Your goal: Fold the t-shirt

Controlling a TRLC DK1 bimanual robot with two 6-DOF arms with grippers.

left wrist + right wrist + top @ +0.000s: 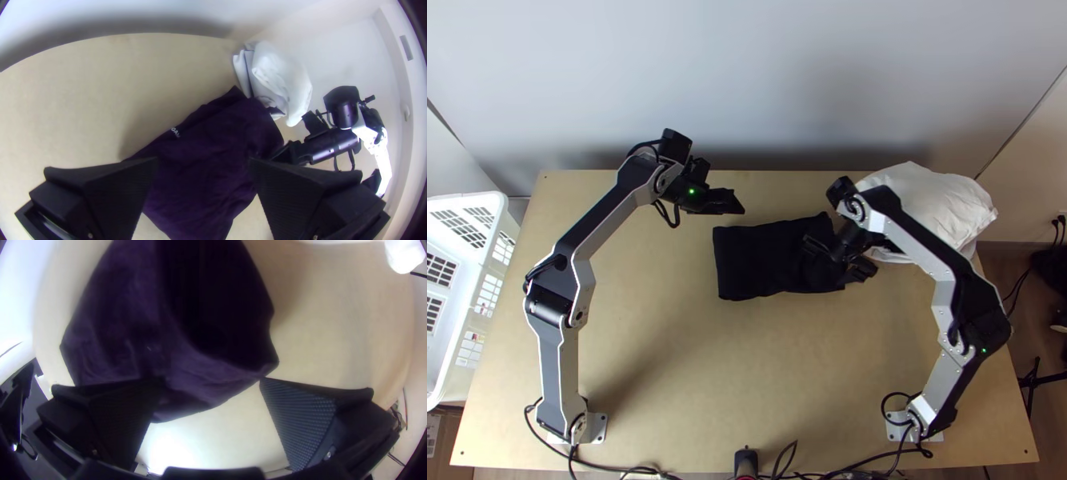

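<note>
1. Black fabric, looking purplish in the wrist views: the t-shirt (755, 260) lies at about the middle of the table (667, 360), in a compact, roughly rectangular bundle, its left end flat and its right end rumpled. I cannot count its layers.
2. Judging by that shape, the folding is well along, and the step in hand seems to be the right end. The next move likely calls for taking that end's edge and turning it leftward, or smoothing it down; a shallow grip could catch only the top layer.
3. The right gripper (839, 258) is over the shirt's right end, its fingers apart. Whether they touch the cloth I cannot tell.
4. The left gripper (735, 202) is just beyond the far edge, near the far left corner, its fingers also apart and holding nothing.
5. At the table's far right sits one bunched white cloth heap (927, 200); how many pieces make it up is unclear. One white plastic basket (465, 300) stands at the left edge.
6. Count: one t-shirt, two arms, two grippers, one heap, one basket.
</note>
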